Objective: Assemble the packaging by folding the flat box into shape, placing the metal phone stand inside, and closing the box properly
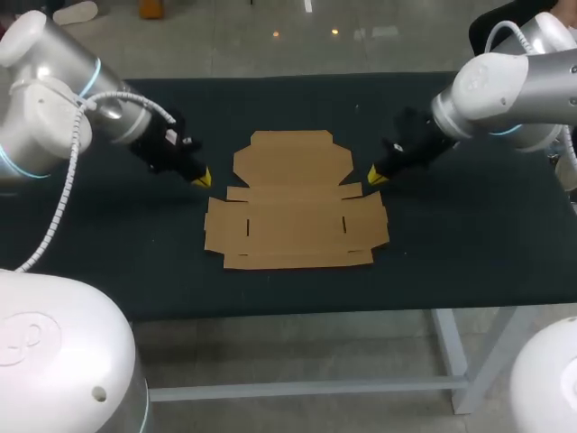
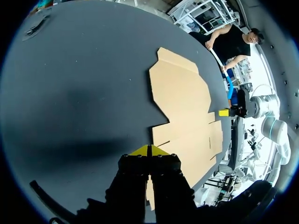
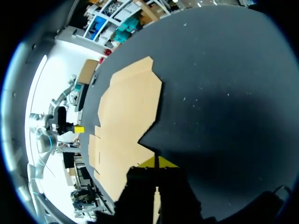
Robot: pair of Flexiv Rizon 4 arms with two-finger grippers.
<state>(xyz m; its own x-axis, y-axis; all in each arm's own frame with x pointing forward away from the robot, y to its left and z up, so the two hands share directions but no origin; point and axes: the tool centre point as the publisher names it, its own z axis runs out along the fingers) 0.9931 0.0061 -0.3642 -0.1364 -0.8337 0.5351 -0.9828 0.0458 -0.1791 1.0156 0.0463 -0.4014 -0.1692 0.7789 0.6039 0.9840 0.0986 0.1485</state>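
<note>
- Left arm (image 1: 54,99): enters from the left of the flat box (image 1: 293,203) and slopes down toward the box's left edge.
- Left tool (image 1: 202,178): fingers closed, the two yellow tips pressed against each other. The tips sit just beside the left edge of the flat box, level with the junction of the upper panel and the wide lower section. In the left wrist view the tool (image 2: 149,150) points at the near edge of the box (image 2: 187,112). Contact with the cardboard cannot be determined.
- Flat box: brown cardboard, fully unfolded, lying flat on the dark worktop (image 1: 469,234) between the two tools. The narrower panel faces away from the robot and the wider section with side flaps faces toward it.
- Right tool (image 1: 376,175): fingers closed, yellow tips together. It sits just beside the right edge of the flat box, at the notch under the upper panel. In the right wrist view the tool (image 3: 159,162) is next to the box (image 3: 124,126).
- Right arm (image 1: 514,90): enters from the right of the flat box and slopes down toward it.
</note>
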